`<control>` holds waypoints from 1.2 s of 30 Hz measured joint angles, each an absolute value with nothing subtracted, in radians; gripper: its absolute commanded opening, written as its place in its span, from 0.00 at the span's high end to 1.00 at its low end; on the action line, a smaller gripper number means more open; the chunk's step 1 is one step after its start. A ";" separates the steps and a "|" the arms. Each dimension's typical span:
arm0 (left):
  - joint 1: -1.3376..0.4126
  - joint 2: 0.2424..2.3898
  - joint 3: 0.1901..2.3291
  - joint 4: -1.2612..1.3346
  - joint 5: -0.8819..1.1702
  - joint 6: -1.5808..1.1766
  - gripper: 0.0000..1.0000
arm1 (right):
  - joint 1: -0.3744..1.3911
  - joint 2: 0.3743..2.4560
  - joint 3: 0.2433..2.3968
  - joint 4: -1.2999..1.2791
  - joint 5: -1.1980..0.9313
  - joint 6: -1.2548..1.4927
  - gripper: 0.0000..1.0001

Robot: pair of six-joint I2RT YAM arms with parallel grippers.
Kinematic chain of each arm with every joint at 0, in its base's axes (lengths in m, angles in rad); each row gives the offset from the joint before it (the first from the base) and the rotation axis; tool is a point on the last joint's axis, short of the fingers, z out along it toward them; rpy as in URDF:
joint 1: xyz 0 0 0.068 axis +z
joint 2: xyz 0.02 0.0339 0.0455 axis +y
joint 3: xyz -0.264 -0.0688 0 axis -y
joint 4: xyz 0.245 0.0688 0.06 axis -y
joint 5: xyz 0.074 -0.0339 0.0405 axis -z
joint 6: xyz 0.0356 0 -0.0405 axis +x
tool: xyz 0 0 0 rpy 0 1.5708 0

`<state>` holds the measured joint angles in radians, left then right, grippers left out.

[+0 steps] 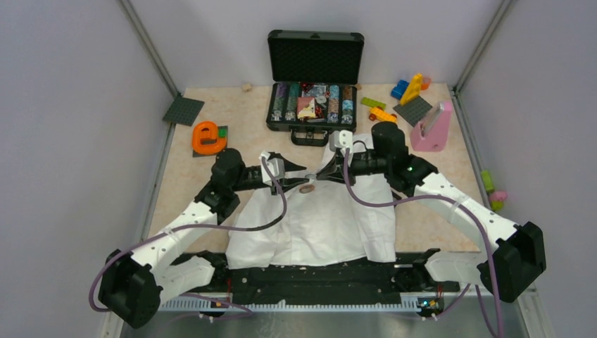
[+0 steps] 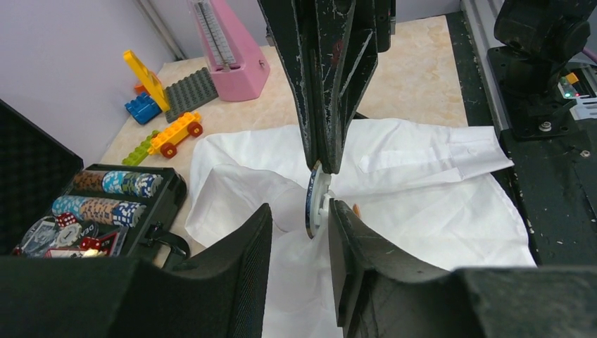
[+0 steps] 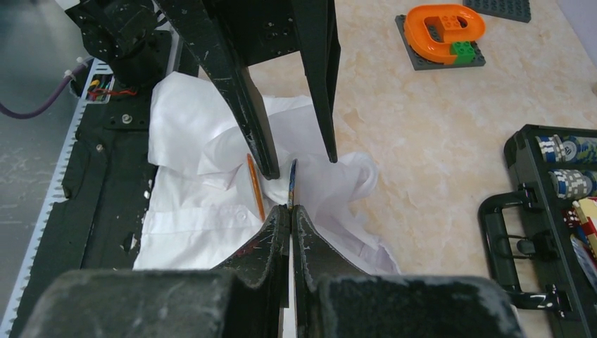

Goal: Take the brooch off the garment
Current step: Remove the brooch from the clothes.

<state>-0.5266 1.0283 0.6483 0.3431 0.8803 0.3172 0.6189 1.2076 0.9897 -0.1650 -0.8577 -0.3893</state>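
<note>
A white shirt (image 1: 317, 225) lies spread on the table. There is a small brown-orange ring on its collar area; in the right wrist view it shows as a thin orange edge (image 3: 255, 186). My right gripper (image 3: 291, 209) is shut on the rim of the brooch, a thin blue-edged, white-backed disc (image 2: 317, 201) standing on edge in the fabric. My left gripper (image 2: 301, 211) is open. Its fingers (image 3: 243, 105) straddle that disc, the right one touching it. Both grippers meet nose to nose over the collar (image 1: 310, 177).
An open black case of poker chips (image 1: 313, 105) stands just behind the shirt. There is an orange letter block (image 1: 208, 137) at the left, and a pink metronome (image 1: 431, 127) and toy bricks (image 1: 408, 88) at the back right. A black rail (image 1: 317, 274) runs along the near edge.
</note>
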 measured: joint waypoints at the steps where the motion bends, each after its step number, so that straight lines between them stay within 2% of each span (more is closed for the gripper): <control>1: -0.527 1.032 0.653 0.343 0.882 0.318 0.67 | 0.619 1.208 0.990 -0.165 -0.859 -0.389 1.00; 9: -0.530 1.060 0.680 0.318 0.902 0.319 0.78 | 0.621 1.222 0.990 -0.165 -0.863 -0.389 1.00; 13: -0.533 1.065 0.685 0.310 0.914 0.322 0.80 | 0.622 1.222 0.990 -0.165 -0.864 -0.389 1.00; 18: -0.537 1.068 0.689 0.299 0.932 0.328 0.94 | 0.624 1.223 0.990 -0.164 -0.868 -0.385 1.00; 22: -0.538 1.080 0.708 0.271 0.937 0.340 1.00 | 0.625 1.223 0.989 -0.165 -0.865 -0.381 1.00; 27: -0.538 1.096 0.729 0.229 0.939 0.350 1.00 | 0.625 1.229 0.989 -0.165 -0.855 -0.373 1.00; 28: -0.538 1.098 0.732 0.224 0.939 0.352 1.00 | 0.625 1.230 0.989 -0.165 -0.853 -0.370 0.98; 30: -0.538 1.102 0.737 0.215 0.938 0.355 1.00 | 0.625 1.231 0.988 -0.163 -0.847 -0.361 0.72; 31: -0.538 1.102 0.737 0.215 0.937 0.353 1.00 | 0.625 1.231 0.986 -0.158 -0.843 -0.351 0.65; 36: -0.550 1.109 0.736 0.264 0.884 0.255 1.00 | 0.624 1.213 0.924 -0.015 -0.814 -0.264 0.54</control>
